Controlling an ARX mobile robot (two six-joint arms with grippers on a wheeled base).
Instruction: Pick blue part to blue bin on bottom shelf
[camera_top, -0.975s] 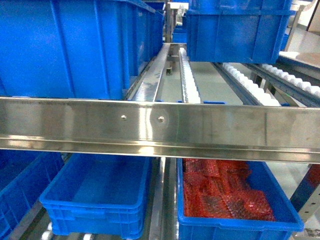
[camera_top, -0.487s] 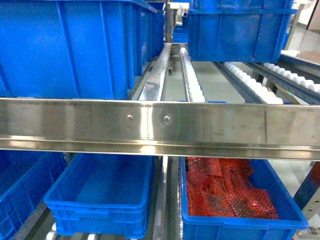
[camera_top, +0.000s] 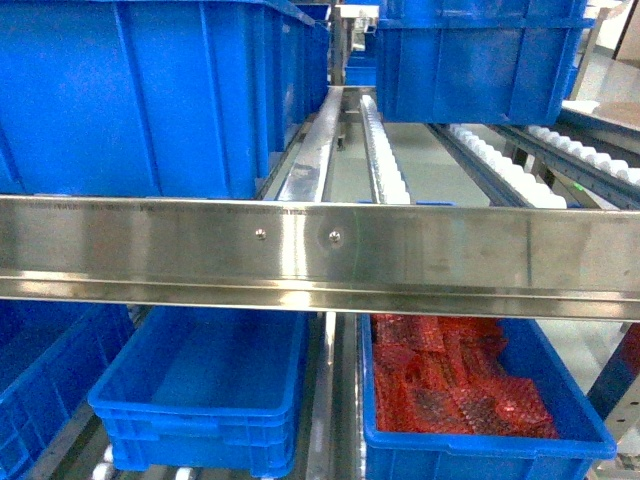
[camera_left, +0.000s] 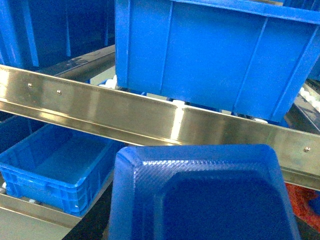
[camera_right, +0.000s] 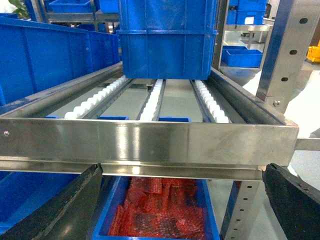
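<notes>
Nearest, at six o'clock of the left wrist view, what we take for the blue part (camera_left: 200, 195) fills the frame. It looks stiff, light and smooth, and we judge its rim best to grip. The left pincer is hidden, so we cannot tell its state. The right pincer (camera_right: 175, 205) is spread and empty. At nine o'clock lies the blue bin (camera_left: 50, 165) on the bottom shelf (camera_top: 325, 400).

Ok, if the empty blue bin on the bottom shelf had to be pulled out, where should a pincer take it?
The near rim of the blue bin, coming from the front, beneath the steel rail. That rim is thick, rolled and faces the robot; the rail overhangs the bin, so a straight-down approach looks blocked.
</notes>
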